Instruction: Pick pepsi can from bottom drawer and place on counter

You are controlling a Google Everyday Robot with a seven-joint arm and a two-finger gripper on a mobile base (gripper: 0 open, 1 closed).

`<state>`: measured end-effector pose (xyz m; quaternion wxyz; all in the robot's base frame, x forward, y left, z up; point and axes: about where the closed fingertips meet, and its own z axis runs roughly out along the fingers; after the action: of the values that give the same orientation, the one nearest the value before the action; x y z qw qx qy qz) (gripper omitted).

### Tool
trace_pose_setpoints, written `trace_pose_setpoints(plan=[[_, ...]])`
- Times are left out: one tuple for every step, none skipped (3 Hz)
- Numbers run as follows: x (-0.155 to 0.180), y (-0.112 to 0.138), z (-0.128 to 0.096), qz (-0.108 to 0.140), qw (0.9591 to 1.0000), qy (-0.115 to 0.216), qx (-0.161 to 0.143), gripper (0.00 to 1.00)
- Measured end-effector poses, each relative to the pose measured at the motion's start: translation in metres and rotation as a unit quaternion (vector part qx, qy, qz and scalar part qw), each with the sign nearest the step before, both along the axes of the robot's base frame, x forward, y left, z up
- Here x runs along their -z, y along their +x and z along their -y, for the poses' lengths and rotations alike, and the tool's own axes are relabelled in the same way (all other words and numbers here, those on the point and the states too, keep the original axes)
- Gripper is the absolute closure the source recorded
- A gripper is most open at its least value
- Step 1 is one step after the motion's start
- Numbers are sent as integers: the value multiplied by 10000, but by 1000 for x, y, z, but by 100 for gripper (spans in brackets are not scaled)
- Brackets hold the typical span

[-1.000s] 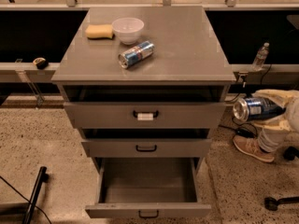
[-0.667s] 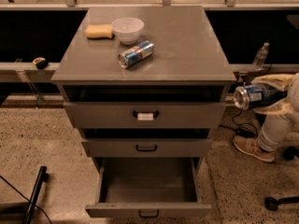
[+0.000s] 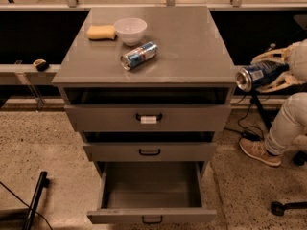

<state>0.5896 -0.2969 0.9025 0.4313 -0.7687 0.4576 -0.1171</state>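
My gripper (image 3: 263, 74) is at the right edge of the camera view, just off the right side of the cabinet at about counter height. Its pale fingers (image 3: 269, 56) are shut on the pepsi can (image 3: 253, 76), a dark blue can held on its side with its silver top pointing left. The bottom drawer (image 3: 151, 217) is pulled open at the bottom of the view and its inside shows nothing. The counter (image 3: 192, 47) is the flat grey top of the cabinet, to the left of the can.
On the counter lie a paler silver-and-blue can (image 3: 139, 55) on its side, a white bowl (image 3: 130, 30) and a yellow sponge (image 3: 101, 32). The middle drawer (image 3: 149, 152) and the labelled top drawer (image 3: 148, 118) stand slightly open. A person's leg and shoe (image 3: 259, 152) are at the right.
My gripper has risen with the pepsi can, from the height of the top drawer to about the level of the counter's edge. Nothing on the counter has moved.
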Motion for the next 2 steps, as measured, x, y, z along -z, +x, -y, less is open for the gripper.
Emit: trace_pose_setpoints(plan=[[-8, 27, -4, 2, 9999, -111, -25, 100], [-21, 64, -3, 162, 9993, -308, 106, 100]])
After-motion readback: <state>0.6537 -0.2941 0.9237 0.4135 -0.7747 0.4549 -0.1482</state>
